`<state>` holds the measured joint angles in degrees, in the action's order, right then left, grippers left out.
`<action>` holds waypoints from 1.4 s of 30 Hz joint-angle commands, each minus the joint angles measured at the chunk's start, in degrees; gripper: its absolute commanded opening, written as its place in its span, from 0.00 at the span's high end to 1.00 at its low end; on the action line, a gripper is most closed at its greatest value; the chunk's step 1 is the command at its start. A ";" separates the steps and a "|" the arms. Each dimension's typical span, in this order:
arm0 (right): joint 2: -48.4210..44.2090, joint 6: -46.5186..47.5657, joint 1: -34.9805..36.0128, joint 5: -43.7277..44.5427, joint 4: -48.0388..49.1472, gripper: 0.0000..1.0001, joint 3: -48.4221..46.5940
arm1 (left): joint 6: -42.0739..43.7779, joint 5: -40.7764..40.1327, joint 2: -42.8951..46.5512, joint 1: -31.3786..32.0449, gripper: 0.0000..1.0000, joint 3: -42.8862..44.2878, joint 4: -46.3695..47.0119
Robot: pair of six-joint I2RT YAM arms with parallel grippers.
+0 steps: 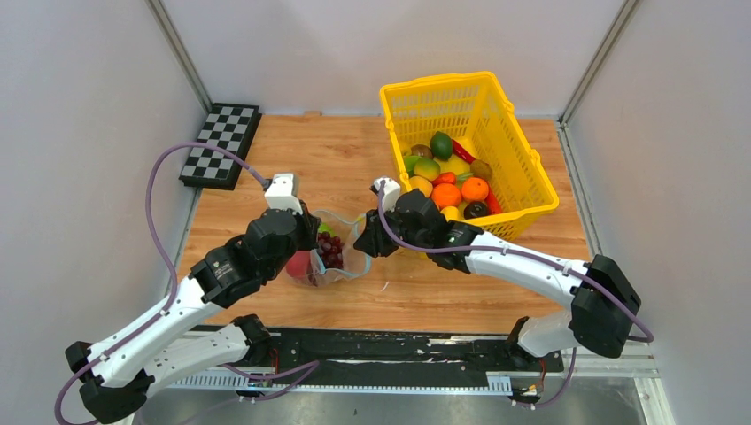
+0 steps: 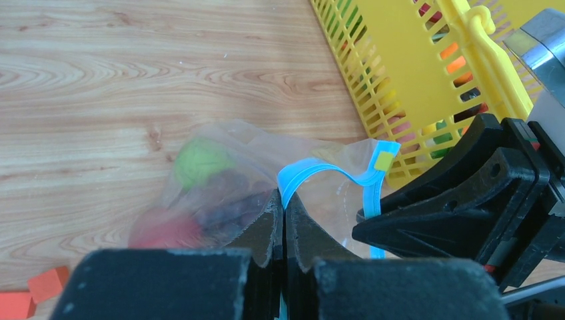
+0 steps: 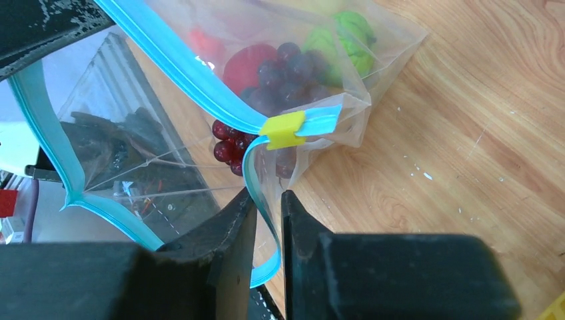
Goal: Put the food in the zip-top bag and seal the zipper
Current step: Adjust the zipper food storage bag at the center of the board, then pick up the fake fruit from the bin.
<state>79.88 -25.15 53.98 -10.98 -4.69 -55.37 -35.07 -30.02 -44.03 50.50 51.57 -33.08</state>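
Note:
The clear zip-top bag point(image 1: 347, 257) lies on the wooden table between my arms, its mouth pulled open. It holds purple grapes point(image 3: 293, 63), a green item point(image 3: 346, 37) and a red item point(image 3: 243, 63). The teal-blue zipper point(image 3: 186, 73) carries a yellow slider point(image 3: 283, 129) at one end. My left gripper point(image 2: 284, 197) is shut on one side of the zipper point(image 2: 320, 167). My right gripper point(image 3: 268, 197) has its jaws narrowly apart, with the other side of the zipper strip running loosely between them. In the top view the left gripper point(image 1: 310, 232) and right gripper point(image 1: 363, 239) flank the bag.
A yellow mesh basket point(image 1: 443, 84) with several fruits stands at the back right, close behind the right gripper, and shows in the left wrist view point(image 2: 400, 53). A checkerboard point(image 1: 220, 144) lies at the back left. Small orange blocks point(image 2: 26, 297) sit left of the bag.

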 commanded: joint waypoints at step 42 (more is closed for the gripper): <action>-19.70 23.84 -12.34 33.66 -13.85 0.22 -13.16 | -0.62 -0.64 4.44 -0.23 1.00 -3.32 8.20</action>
<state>56.58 -3.88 48.84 10.61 -12.05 -65.52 -35.24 -30.50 -39.99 50.48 47.18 -28.51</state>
